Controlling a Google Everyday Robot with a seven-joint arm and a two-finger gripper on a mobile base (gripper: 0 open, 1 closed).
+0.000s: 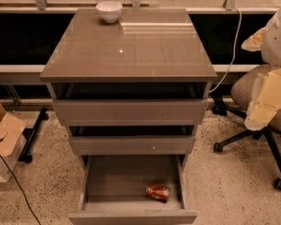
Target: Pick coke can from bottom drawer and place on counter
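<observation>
The coke can (158,191) lies on its side in the open bottom drawer (117,182), near the drawer's front right corner. The drawer is pulled out towards me; the two slimmer drawers above it are slightly out. The counter (131,50) is the glossy grey-brown top of the cabinet. My gripper (260,111) hangs at the right edge of the view, right of the cabinet higher than the counter. It is well away from the can and holds nothing that I can see.
A white bowl (108,11) stands at the counter's back left. An office chair (253,95) with castors stands right of the cabinet, behind my arm. A cardboard box (2,139) and a cable lie on the floor at left.
</observation>
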